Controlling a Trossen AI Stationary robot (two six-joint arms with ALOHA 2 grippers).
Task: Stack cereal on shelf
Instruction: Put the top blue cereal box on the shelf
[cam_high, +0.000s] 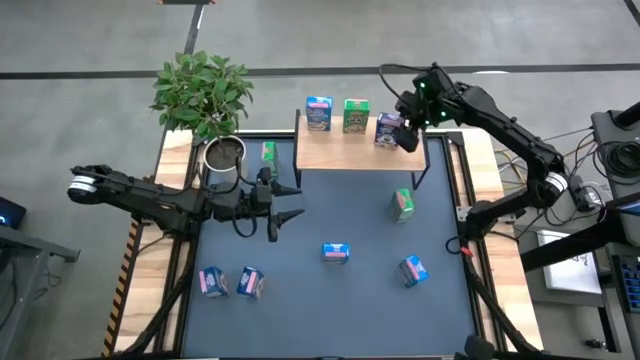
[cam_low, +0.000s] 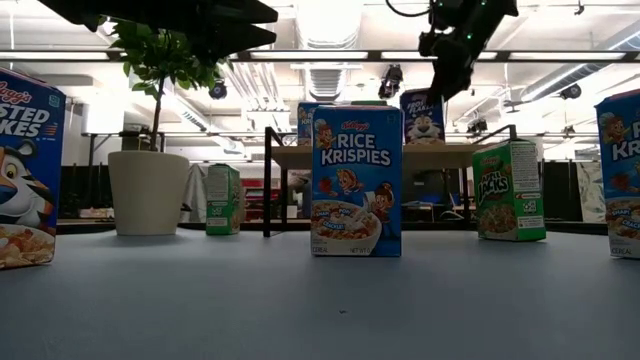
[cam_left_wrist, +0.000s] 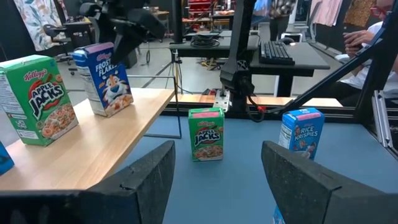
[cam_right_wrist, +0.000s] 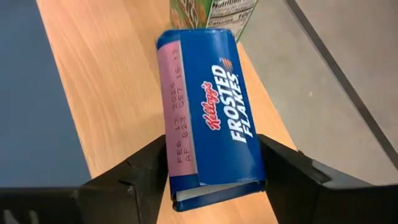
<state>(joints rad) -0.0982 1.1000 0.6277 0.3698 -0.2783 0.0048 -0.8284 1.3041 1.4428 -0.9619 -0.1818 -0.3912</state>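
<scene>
Overhead and table-level cameras share the shelf (cam_high: 360, 148); wrist cameras sit close.

Right pincer (cam_high: 407, 133) spread; left pincer (cam_high: 285, 205) hovers open

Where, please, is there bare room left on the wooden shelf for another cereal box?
The light-wood plank shelf is crowded along its back edge: a light blue box, a green box and a dark blue Frosted Flakes box at the right tool. Its front strip is bare.

Bright ceiling lights (cam_low: 330, 25) glare in low view; shadows soft.
</scene>
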